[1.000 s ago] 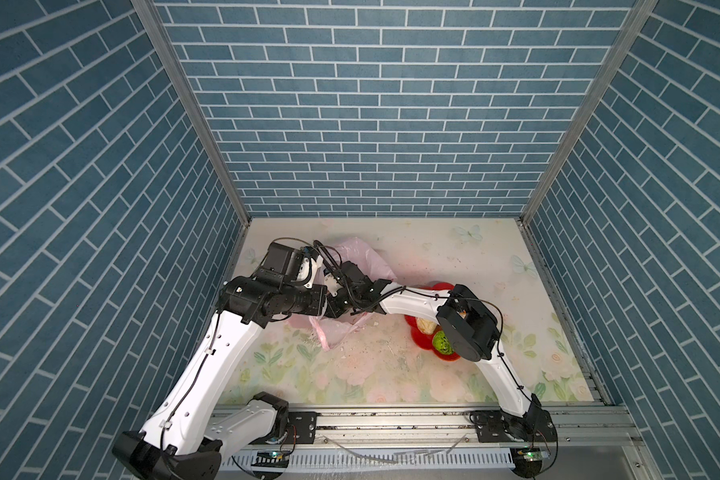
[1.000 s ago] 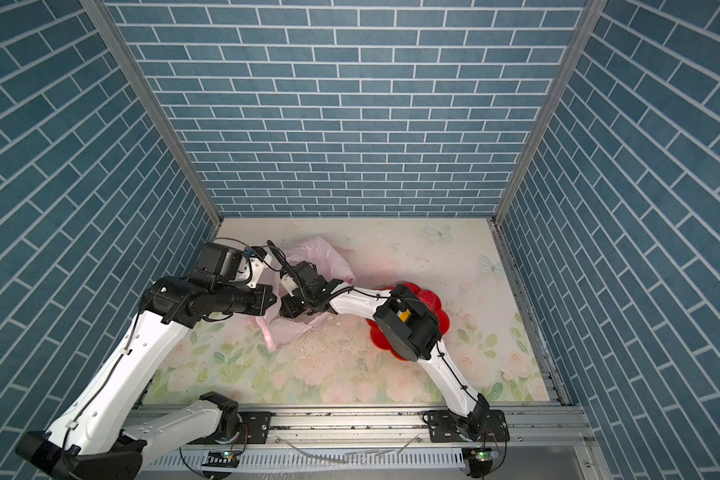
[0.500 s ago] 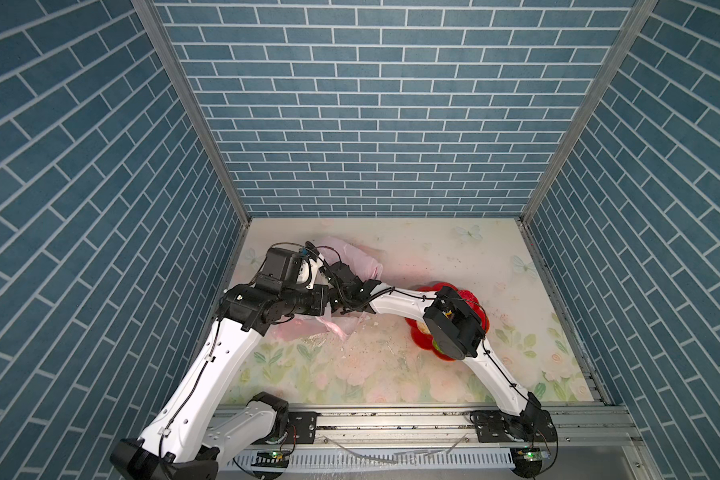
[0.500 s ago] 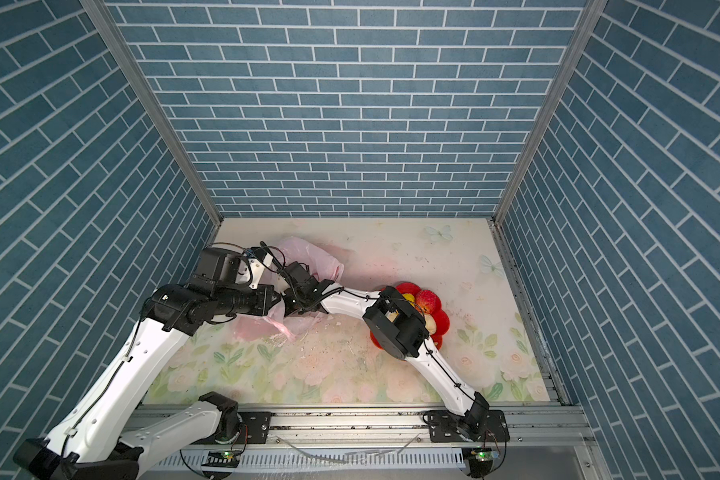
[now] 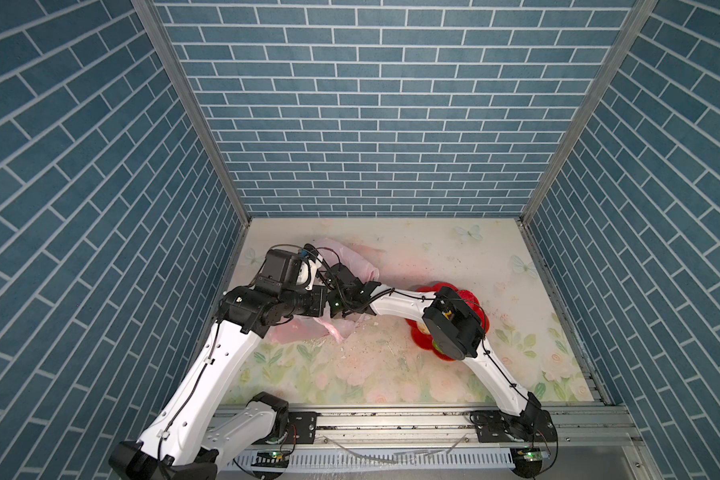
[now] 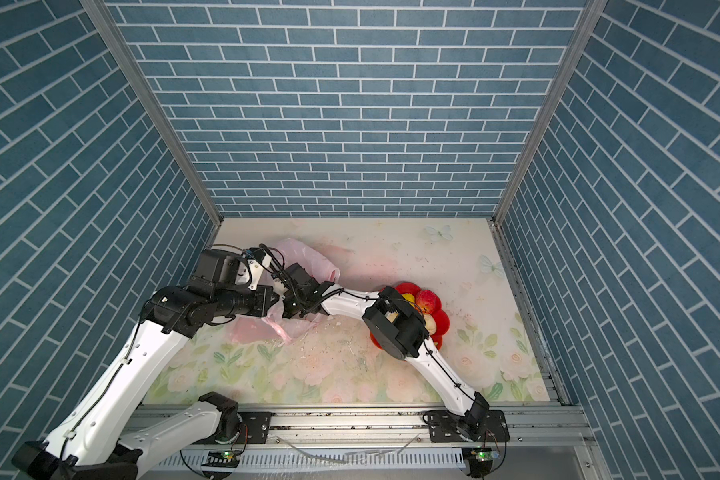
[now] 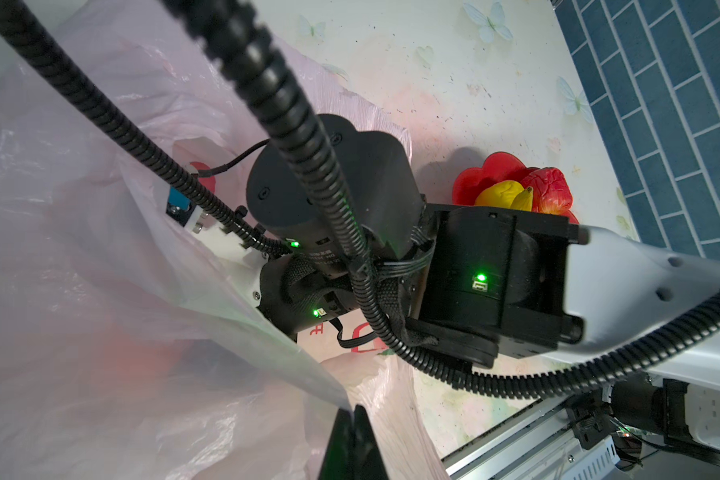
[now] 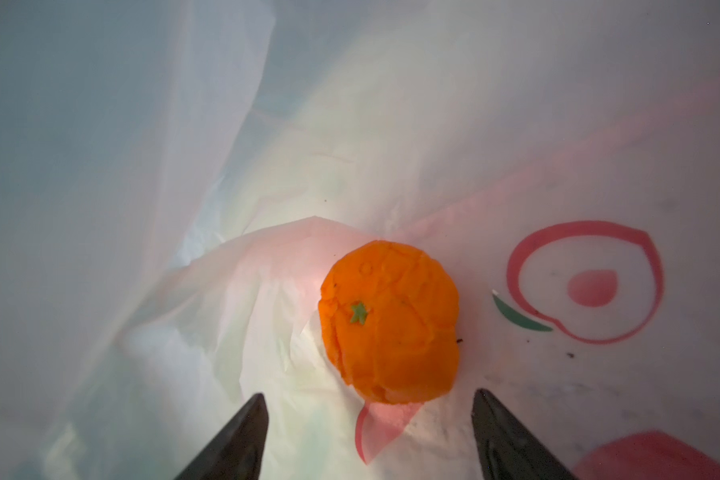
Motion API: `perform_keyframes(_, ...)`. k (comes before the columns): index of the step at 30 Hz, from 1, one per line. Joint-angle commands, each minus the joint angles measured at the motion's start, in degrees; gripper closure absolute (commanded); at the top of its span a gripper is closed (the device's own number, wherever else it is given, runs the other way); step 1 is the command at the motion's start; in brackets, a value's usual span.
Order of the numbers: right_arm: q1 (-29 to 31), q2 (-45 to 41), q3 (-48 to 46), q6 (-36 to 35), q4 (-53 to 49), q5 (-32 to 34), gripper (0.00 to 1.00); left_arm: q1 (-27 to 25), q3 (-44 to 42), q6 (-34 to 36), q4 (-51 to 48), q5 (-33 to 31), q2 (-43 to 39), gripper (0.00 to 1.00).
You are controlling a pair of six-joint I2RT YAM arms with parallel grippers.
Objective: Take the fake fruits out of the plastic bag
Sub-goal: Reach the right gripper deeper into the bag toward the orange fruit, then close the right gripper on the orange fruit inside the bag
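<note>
Nearly on target

Holding the plastic bag (image 7: 80, 270) mouth up with left gripper (image 7: 352, 419) pinched shut on its film. Poised inside with right gripper (image 8: 370, 397), jaws spread. Facing orange fruit (image 8: 389, 324) dead ahead, centred between the jaws, untouched.

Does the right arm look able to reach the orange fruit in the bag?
Probably yes. The right gripper sits open inside the plastic bag, the orange fruit lies uncovered just ahead of its jaws, and the left gripper pinches the bag's edge.
</note>
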Motion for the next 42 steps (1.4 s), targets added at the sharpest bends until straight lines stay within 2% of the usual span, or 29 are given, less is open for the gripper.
perform_keyframes(1,0.72,0.04,1.52,-2.61,0.06,-5.38,0.23,0.21,-0.47,0.92,1.26,-0.52,-0.22,1.0)
perform_keyframes(5,0.96,2.74,2.87,0.75,3.57,-6.85,0.23,0.23,-2.05,0.4,3.46,0.75,-0.21,1.0)
perform_keyframes(9,1.25,3.96,3.11,5.29,8.22,-5.22,0.24,0.21,-2.46,-0.71,6.57,3.49,0.12,1.0)
perform_keyframes(14,1.66,3.11,2.23,6.5,10.21,-2.29,0.25,0.21,3.69,-0.23,7.85,5.57,3.72,1.0)
perform_keyframes(21,1.66,1.74,0.33,6.04,11.04,-0.28,0.24,-1.16,11.25,-1.26,10.67,11.89,9.74,1.0)
perform_keyframes(25,1.75,1.86,0.04,6.48,11.37,-0.66,0.24,-3.22,13.19,-0.79,10.5,10.97,11.86,1.0)
perform_keyframes(33,1.83,-0.65,-4.36,5.24,9.88,0.31,0.29,-3.32,12.03,0.89,9.62,7.89,11.21,1.0)
perform_keyframes(35,1.68,-1.81,-5.49,4.47,8.55,2.71,0.31,-3.37,12.27,1.9,8.97,6.61,11.3,1.0)
perform_keyframes(37,1.14,-2.92,-6.58,5.55,8.25,7.08,0.39,-3.26,13.35,2.92,8.65,5.97,11.98,1.0)
perform_keyframes(38,0.61,-3.04,-6.71,7.07,8.38,8.98,0.44,-3.11,14.39,3.45,8.47,6.02,12.73,1.0)
perform_keyframes(42,-1.11,-4.27,-8.2,13.62,9.81,18.56,0.52,-2.8,19.37,5.02,8.15,7.44,16.81,1.0)
